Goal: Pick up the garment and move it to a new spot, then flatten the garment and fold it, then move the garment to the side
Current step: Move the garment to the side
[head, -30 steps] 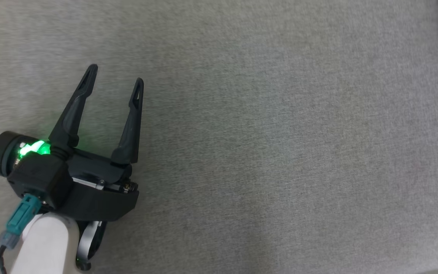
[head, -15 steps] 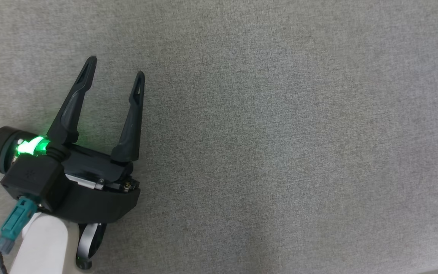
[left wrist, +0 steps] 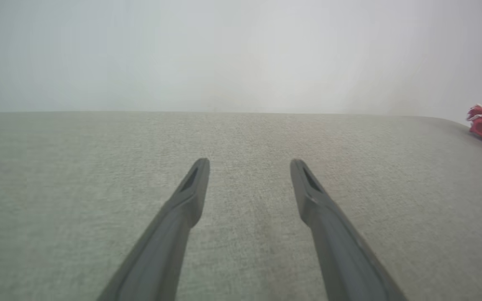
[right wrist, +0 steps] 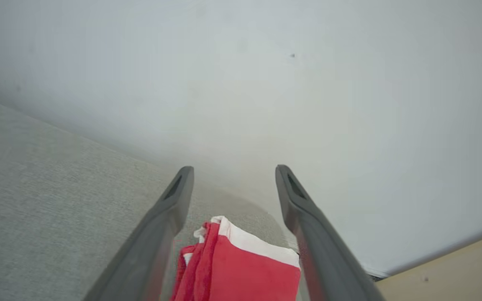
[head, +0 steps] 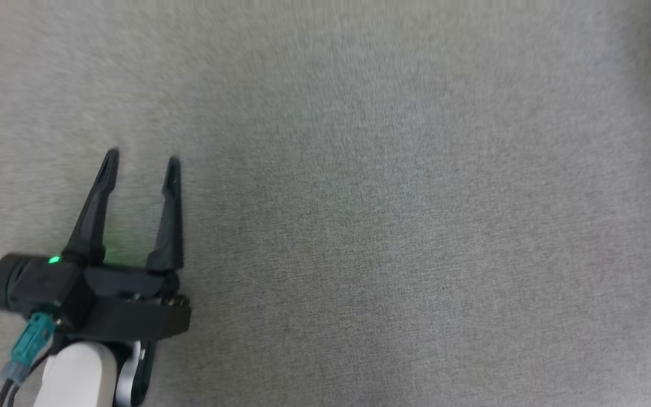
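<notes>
step: final move-aside, seemingly done | garment (right wrist: 241, 267): folded, red-and-white, at far-right edge of surface (head: 387, 226), beneath right gripper (right wrist: 233, 170) | right gripper: spread, pinching nothing | left gripper (head: 143, 159): spread, over surface | next: draw both arms back

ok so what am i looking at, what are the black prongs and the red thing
This is a two-armed robot over a grey fabric surface. The prongs are its grippers' fingers. The head view looks down on the left gripper, open and empty. The other two pictures come from wrist cameras looking along each gripper's fingers. In the right wrist view the right gripper is open too; the red and white garment lies on the surface below its spread fingers, not clamped. Nothing is held.
</notes>
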Available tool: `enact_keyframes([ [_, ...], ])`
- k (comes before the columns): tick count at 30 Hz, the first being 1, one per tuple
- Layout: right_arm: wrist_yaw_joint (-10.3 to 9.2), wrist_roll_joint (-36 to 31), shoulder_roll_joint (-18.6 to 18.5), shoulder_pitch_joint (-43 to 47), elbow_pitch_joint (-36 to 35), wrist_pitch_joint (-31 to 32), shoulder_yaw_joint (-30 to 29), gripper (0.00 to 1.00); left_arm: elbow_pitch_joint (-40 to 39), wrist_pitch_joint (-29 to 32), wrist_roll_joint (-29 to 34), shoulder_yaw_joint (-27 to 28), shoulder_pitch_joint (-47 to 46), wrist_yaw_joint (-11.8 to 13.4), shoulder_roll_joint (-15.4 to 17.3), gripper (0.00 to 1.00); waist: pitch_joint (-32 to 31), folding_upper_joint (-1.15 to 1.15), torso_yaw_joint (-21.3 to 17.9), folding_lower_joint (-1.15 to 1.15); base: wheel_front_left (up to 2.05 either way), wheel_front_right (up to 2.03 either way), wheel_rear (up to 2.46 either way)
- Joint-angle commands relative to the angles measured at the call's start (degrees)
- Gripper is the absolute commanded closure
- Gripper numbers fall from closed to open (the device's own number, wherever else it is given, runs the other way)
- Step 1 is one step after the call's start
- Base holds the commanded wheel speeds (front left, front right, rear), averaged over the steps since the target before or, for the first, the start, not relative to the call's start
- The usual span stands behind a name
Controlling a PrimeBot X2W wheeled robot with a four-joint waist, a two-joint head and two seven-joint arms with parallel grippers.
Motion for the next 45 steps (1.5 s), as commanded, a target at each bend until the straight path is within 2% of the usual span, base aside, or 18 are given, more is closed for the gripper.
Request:
enact_keyframes([
  [1,-0.13,0.4,0.9,2.0,-0.8,-0.8,0.4,0.0,0.5,-0.4,-1.0,0.5,1.6,0.4,0.0,0.0,-6.1,-0.01,2.5,0.0,0.0,0.0,0.0],
  [8,-0.13,0.6,8.2,11.0,-5.2,-4.0,-1.5,0.0,1.5,-1.1,-2.2,3.6,8.4,1.7,-0.3,0.0,-15.0,-0.01,4.6,0.0,0.0,0.0,0.0],
  [14,-0.13,0.0,14.1,22.2,-10.0,-5.3,-6.7,0.0,1.6,-1.1,-3.0,4.9,13.1,2.0,-0.6,0.0,-19.9,-0.01,6.1,0.0,0.0,0.0,0.0],
  [23,-0.13,-2.9,21.9,39.2,-20.2,-5.5,-14.4,0.0,1.5,-1.1,-3.0,5.3,16.9,1.9,-1.9,0.0,-23.6,-0.01,6.2,0.0,0.0,0.0,0.0],
  [25,-0.13,-3.1,22.7,40.8,-21.1,-5.4,-15.1,0.0,1.7,-1.1,-3.0,5.2,17.0,1.8,-2.0,0.0,-23.9,-0.01,6.1,0.0,0.0,0.0,0.0],
  [34,-0.13,-6.1,30.7,54.6,-28.5,-3.8,-21.1,0.0,4.3,-1.1,-3.1,4.5,17.9,0.6,-2.1,0.0,-28.0,-0.01,6.3,0.0,0.0,0.0,0.0],
  [39,-0.13,-7.9,34.3,60.3,-31.0,-3.3,-24.7,0.0,5.5,-1.1,-3.4,3.9,18.3,0.0,-1.9,0.0,-29.7,-0.01,6.9,0.0,0.0,0.0,0.0],
  [45,-0.13,-10.4,37.2,64.7,-34.1,-2.1,-26.1,0.0,6.4,-0.8,-3.5,3.2,19.0,-0.4,-1.5,0.0,-31.0,-0.01,7.2,0.0,0.0,0.0,0.0],
])
